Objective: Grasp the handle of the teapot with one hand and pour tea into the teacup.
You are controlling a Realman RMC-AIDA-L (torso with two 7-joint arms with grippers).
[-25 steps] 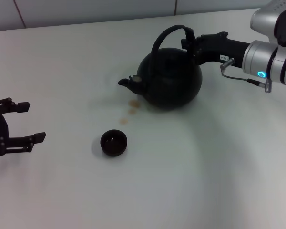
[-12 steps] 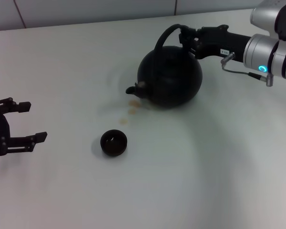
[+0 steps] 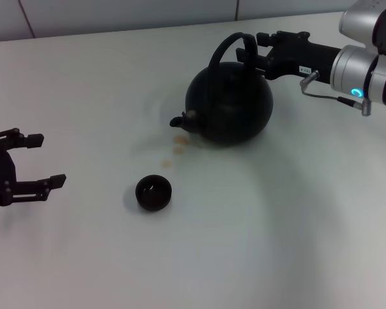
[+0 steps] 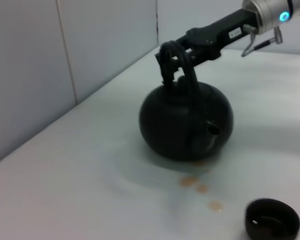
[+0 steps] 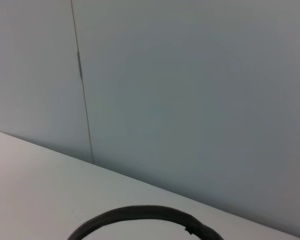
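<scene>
Matte black and round, the teapot (image 3: 229, 103) sits upright on the white worktop (image 3: 276, 225), its stubby spout pointing toward the robot's left. Its arched handle (image 3: 230, 46) rises above the lid, and the right gripper (image 3: 260, 50) reaches in from the right, just at the thicker side of the hoop; whether its jaws are clamped on it or slightly apart cannot be told. In the left wrist view the same gripper (image 4: 177, 50) is at the top of the handle (image 4: 182, 65) above the teapot (image 4: 186, 120).

Nearer the robot than the teapot's spout stands the tiny teacup (image 3: 154, 192). Between teapot and teacup lie 3 pale brown spots of tea (image 3: 178, 145). Well left of the teapot, the left gripper (image 3: 42, 159) hovers with jaws apart, holding nothing.
</scene>
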